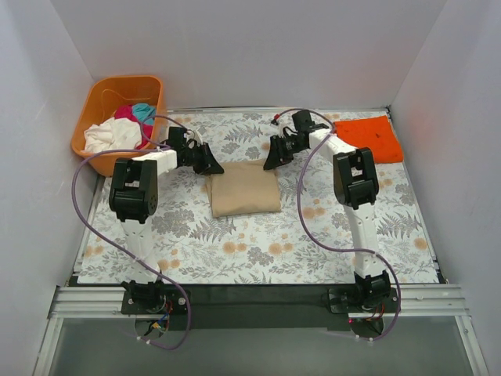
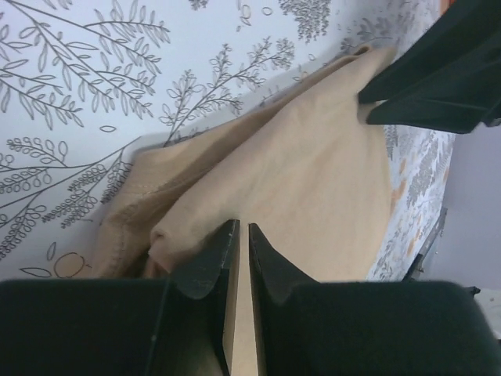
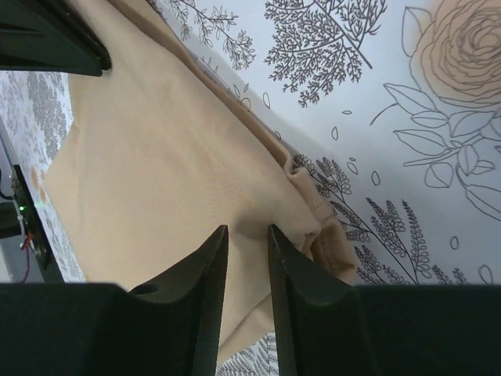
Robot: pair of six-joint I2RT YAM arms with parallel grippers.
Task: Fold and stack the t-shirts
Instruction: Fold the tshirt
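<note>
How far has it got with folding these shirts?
The orange t-shirt lies folded at the far right. The tan t-shirt is folded mid-table, the left gripper and right gripper at its far corners. A white shirt, a magenta one and a teal one wait in the orange basket. Nothing is stacked yet.

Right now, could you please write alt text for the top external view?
The left pincer and right pincer sit at the far corners of a folded tan t-shirt on a floral table; an orange t-shirt lies far right, a basket far left.
</note>
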